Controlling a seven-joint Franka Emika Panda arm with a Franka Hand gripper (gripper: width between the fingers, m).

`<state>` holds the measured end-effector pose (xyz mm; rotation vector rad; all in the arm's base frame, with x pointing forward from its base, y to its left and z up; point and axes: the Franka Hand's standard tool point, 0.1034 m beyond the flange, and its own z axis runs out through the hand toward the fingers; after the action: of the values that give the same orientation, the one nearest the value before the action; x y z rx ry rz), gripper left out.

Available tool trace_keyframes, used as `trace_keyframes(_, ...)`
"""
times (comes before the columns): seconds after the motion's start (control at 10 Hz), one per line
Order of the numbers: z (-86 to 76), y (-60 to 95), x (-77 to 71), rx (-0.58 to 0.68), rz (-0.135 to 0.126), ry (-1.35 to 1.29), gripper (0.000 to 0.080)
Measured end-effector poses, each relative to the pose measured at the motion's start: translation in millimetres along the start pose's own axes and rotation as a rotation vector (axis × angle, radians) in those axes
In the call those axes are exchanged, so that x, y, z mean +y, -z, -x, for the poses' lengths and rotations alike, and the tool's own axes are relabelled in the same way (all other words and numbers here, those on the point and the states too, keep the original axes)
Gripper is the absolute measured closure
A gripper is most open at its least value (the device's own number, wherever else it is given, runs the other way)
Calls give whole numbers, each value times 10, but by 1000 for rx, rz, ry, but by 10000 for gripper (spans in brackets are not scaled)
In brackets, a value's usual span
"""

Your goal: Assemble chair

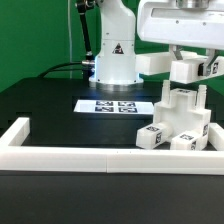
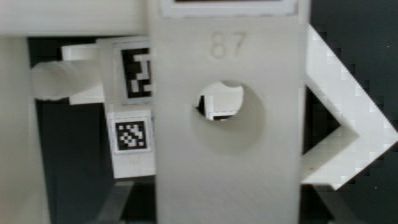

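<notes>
On the dark table, a low white border rail is seen at the exterior view's left. The flat marker board is laid centrally. Rightward, the blocky, smooth white chair is stacked beneath the gripper, which holds a white block piece.

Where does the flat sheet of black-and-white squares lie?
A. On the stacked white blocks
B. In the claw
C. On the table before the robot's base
C: the marker board lies flat on the black table, just in front of the robot's base.
</notes>
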<state>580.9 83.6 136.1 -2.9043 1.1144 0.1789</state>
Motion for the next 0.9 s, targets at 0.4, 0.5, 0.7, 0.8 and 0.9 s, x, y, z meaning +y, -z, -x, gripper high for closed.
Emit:
trace_keyframes(0.4,17,-6,-12,0,1,2,509)
trace_keyframes(0.5,35,-16,-24,1,0,7,509)
trace_keyframes(0.7,43,-40,-16,-1,1,18,509)
trace_keyframes(0.8,43,-43,-16,-1,2,18,509)
trace_keyframes(0.9,43,-47,-15,-2,2,18,509)
